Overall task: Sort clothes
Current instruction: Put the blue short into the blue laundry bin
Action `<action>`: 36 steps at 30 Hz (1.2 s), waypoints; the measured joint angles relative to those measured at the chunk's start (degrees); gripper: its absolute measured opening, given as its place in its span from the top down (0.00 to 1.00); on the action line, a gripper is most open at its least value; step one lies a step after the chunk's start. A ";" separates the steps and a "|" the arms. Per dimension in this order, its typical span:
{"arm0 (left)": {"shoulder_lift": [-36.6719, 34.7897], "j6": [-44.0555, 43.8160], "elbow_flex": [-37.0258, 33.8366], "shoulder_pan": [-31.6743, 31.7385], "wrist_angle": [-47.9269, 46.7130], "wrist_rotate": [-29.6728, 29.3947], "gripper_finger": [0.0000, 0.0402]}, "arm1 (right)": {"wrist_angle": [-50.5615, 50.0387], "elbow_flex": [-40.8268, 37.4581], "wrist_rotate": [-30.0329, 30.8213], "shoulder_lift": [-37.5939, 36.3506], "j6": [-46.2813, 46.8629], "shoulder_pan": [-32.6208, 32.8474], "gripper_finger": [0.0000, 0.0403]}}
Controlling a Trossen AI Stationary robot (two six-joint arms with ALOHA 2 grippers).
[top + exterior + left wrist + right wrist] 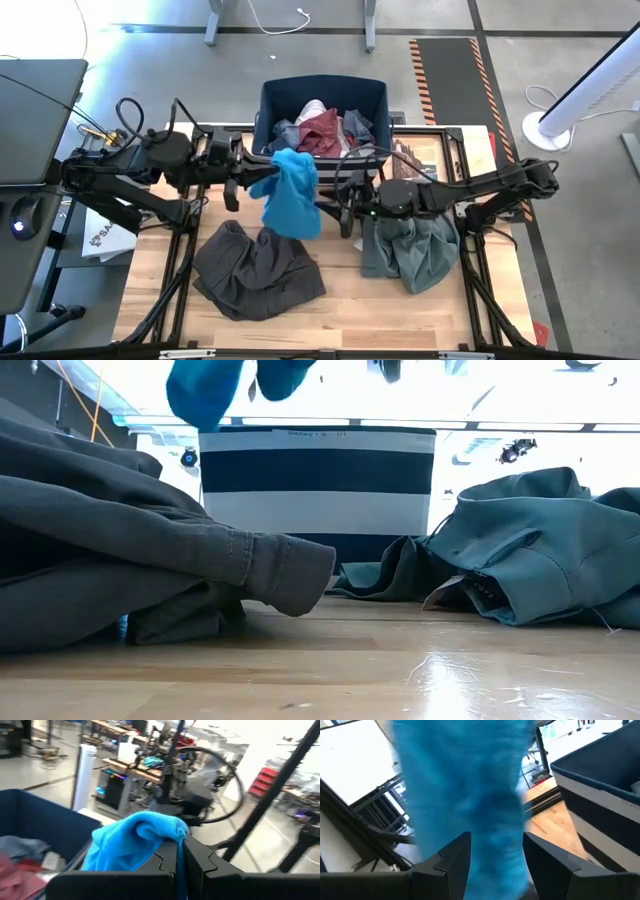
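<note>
A bright blue piece (292, 198) hangs above the table's middle, held up by my shut left gripper (256, 183), which reaches in level from the left. My right gripper (336, 209) comes from the right. It is open, with its fingers on either side of the hanging blue cloth (470, 795). The dark grey-brown trousers (255, 270) lie in a heap on the table's near left, and the grey-green shirt (410, 250) lies crumpled at the right. The navy bin (322, 93) at the far edge holds maroon, white and grey pieces. My left gripper (181, 857) pinches a bunched upper part of the blue piece (172, 832) between its two fingers, coming level from the table's left. The cloth drapes over the fingertips and hangs slack below them, its lower end (205, 395) clear of the table. Whether my right gripper touches the blue piece I cannot tell.
The striped bin wall (318, 480) stands at the far middle of the wooden table (340, 310). Black frame rails (180, 260) run along both sides. Bare wood shows between the trousers and the shirt, and along the near edge.
</note>
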 joint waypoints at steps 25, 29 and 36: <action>0.00 -1.49 0.00 0.00 0.96 6.22 0.99 | 12.96 0.00 -3.57 0.00 -8.28 -1.49 0.56; 0.16 -1.46 0.00 0.01 0.94 6.22 0.99 | 14.55 0.00 -3.45 0.00 -7.94 -1.86 0.64; 0.89 -1.43 -0.28 0.02 0.71 6.22 0.99 | 15.36 0.00 -8.85 0.00 -2.22 -2.19 0.97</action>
